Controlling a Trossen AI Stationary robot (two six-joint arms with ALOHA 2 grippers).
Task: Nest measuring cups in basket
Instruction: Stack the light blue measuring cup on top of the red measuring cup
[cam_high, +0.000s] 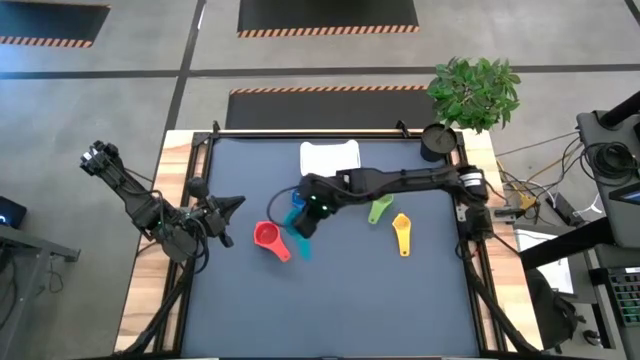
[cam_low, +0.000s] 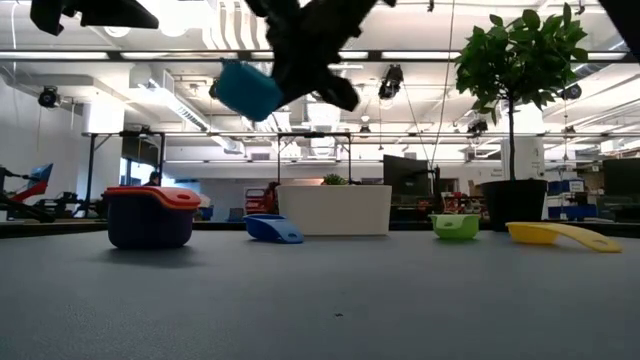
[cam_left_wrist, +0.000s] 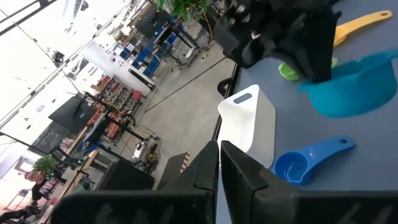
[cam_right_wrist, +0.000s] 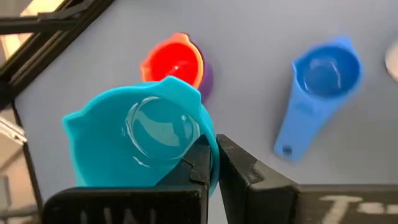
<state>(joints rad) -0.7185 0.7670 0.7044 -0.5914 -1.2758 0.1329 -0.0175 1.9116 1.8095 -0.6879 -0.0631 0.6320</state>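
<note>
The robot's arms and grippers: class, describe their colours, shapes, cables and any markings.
Both arms are dark, slim, jointed links. The right arm has a silver band near its base and a small green light by the wrist; black cables trail from the bases. The right gripper and left gripper each have two flat, black, angular fingers. White lettering, too cut off to read, marks the right gripper's body.

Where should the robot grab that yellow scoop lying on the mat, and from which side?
Probably by its flat handle, from straight above. The yellow cup lies alone on the mat, its handle stretched along the surface away from the bowl, with the green cup beside it but apart. A thin, flat handle suits narrow fingers better than the round bowl.
</note>
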